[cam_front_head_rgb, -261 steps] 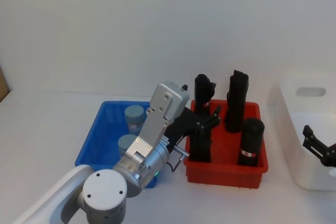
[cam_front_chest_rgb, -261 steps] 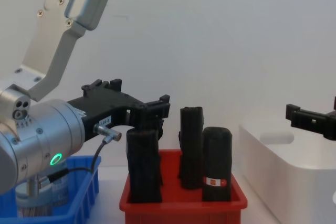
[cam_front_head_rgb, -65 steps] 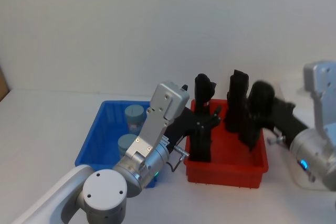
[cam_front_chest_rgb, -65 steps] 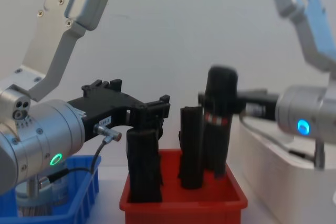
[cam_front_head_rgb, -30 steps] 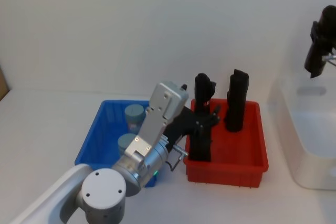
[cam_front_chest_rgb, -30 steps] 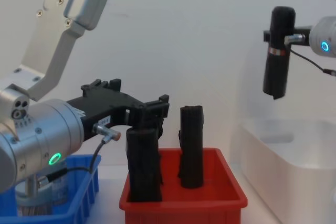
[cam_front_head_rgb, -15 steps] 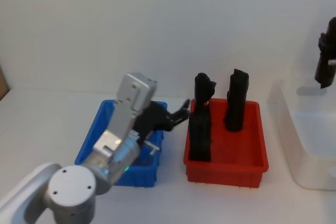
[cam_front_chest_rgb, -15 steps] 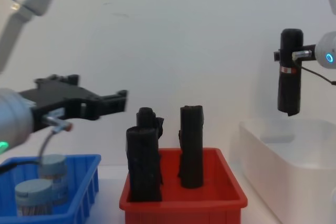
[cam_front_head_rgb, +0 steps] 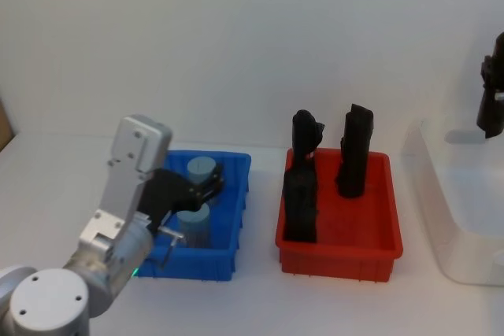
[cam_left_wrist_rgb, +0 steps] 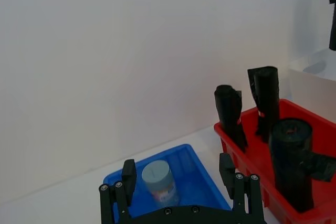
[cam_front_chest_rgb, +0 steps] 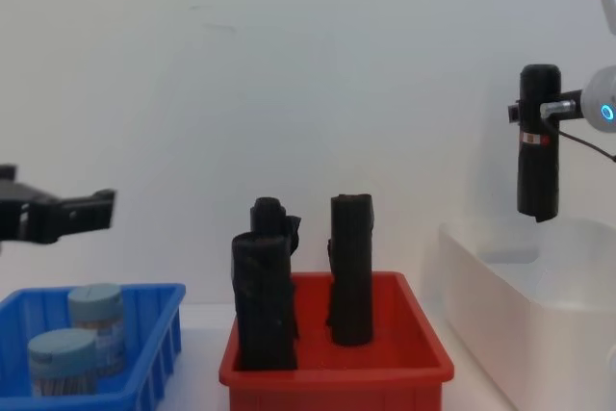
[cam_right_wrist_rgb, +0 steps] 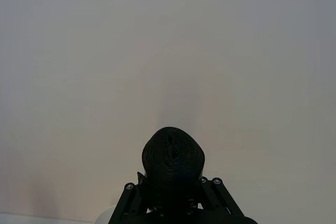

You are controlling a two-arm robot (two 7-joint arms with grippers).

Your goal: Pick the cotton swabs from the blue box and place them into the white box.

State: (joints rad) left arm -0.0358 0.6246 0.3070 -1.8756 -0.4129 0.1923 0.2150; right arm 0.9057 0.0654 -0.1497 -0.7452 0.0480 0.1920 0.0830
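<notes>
Two cotton swabs tubs [cam_front_head_rgb: 191, 223] [cam_front_head_rgb: 202, 169] with grey-blue lids stand in the blue box [cam_front_head_rgb: 197, 264]; the chest view shows them too [cam_front_chest_rgb: 62, 358] [cam_front_chest_rgb: 96, 309]. My left gripper [cam_front_head_rgb: 206, 185] hovers open just above them, and the far tub [cam_left_wrist_rgb: 157, 181] shows between its fingers [cam_left_wrist_rgb: 128, 174]. My right gripper [cam_front_chest_rgb: 527, 113] is shut on a black roll [cam_front_chest_rgb: 539, 156], held upright in the air above the white box [cam_front_chest_rgb: 520, 320] at the far right.
A red bin [cam_front_head_rgb: 339, 257] between the two boxes holds three upright black rolls [cam_front_head_rgb: 300, 202] [cam_front_head_rgb: 353, 151]. A plain wall stands behind the table. The white box [cam_front_head_rgb: 465, 226] is taller than the other bins.
My left arm has swung left, away from the red bin, and now hangs over the blue box. The right gripper with its black roll has drifted slightly right over the white box.
</notes>
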